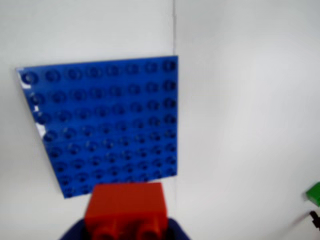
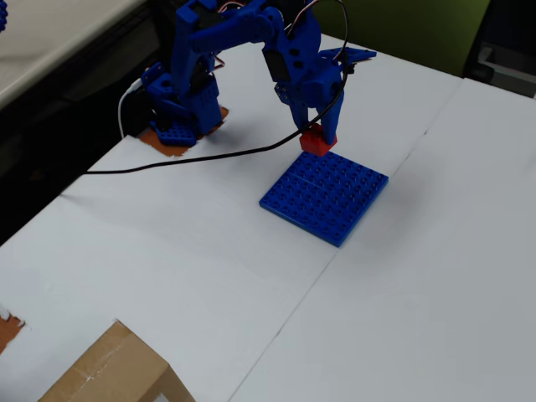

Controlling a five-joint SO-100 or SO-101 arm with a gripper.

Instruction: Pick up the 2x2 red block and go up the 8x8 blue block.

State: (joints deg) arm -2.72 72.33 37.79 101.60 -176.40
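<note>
Overhead view gives us a white table (image 2: 402, 276) with a cardboard box (image 2: 109, 373) near left. We count one 8x8 blue block (image 2: 325, 197) and one 2x2 red block (image 2: 316, 141), clamped in our gripper (image 2: 318, 134).

No legible text, labels or numbers anywhere.

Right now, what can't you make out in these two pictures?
- Wrist view: the hand is cut off by the bottom edge behind the small red studded plastic brick.
- Wrist view: a green object is cropped at the right edge.
- Overhead view: whether the brick touches the large flat blue studded baseplate.
</note>
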